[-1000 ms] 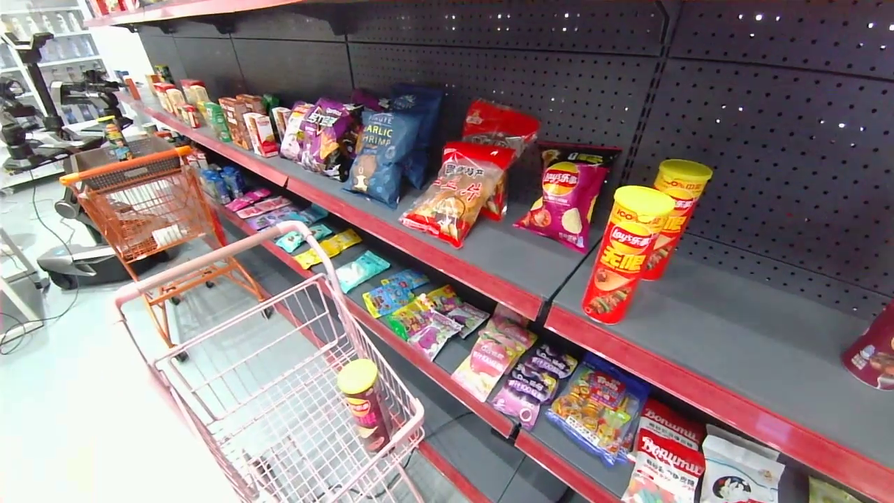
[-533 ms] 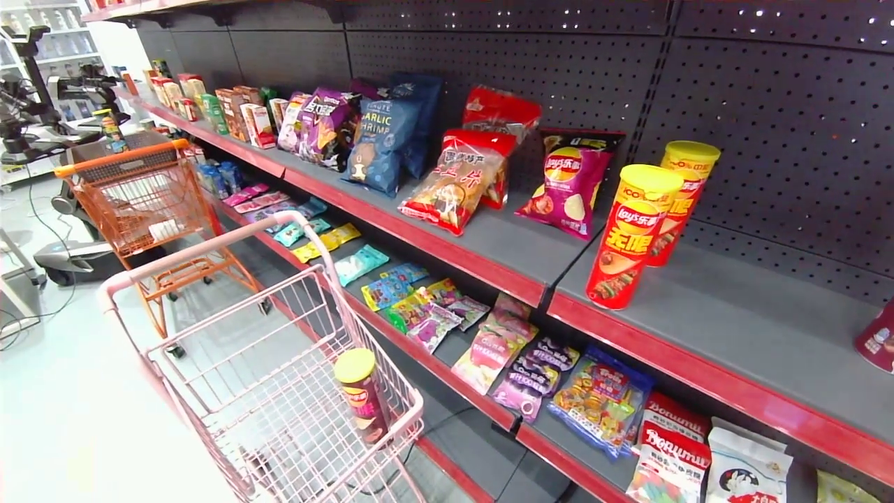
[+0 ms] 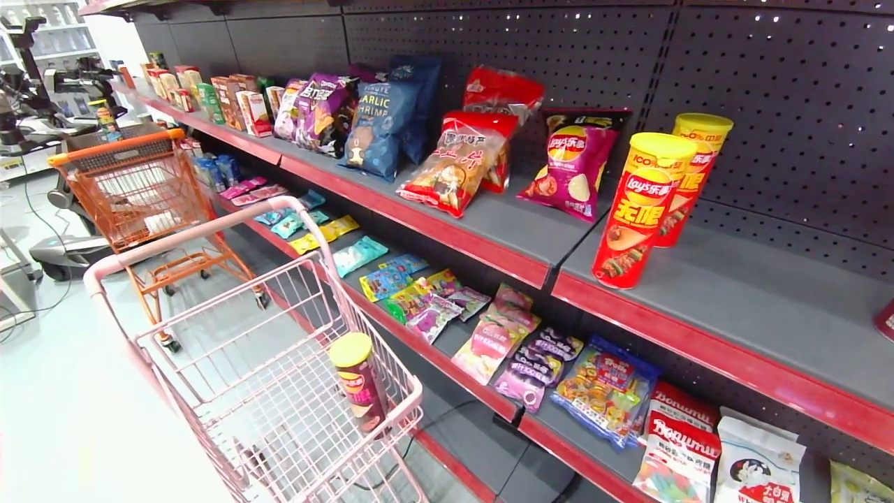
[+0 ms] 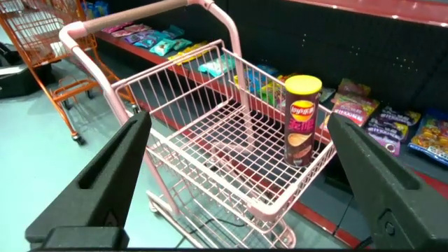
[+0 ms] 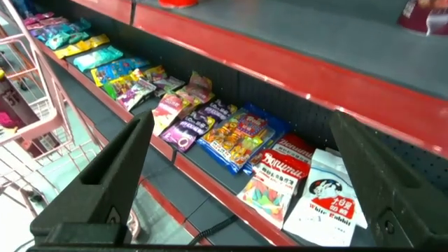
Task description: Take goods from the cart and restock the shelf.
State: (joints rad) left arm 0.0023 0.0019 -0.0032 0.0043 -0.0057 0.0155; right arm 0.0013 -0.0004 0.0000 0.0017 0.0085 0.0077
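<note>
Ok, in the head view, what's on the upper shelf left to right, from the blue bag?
Blue bag, red snack bag, magenta chip bag, front yellow-lidded chip can, rear chip can.

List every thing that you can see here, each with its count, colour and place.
shelf: one, grey boards with red edges.
red cans: two, red with yellow lids, upright on the upper board.
snack bags: several, blue, purple, red, pink, on the upper board, left of the red cans.
boxes: several, mixed colours, far end of the upper board.
candy packets: many, mixed colours, lying on the lower board.
pink cart: one, pink, on the floor before the shelf.
purple can: one, purple with yellow lid, upright in the pink cart.
orange cart: one, orange, on the floor beyond the pink cart.
left tool: one, black, open, facing the pink cart.
right tool: one, black, open, facing the lower board.
</note>
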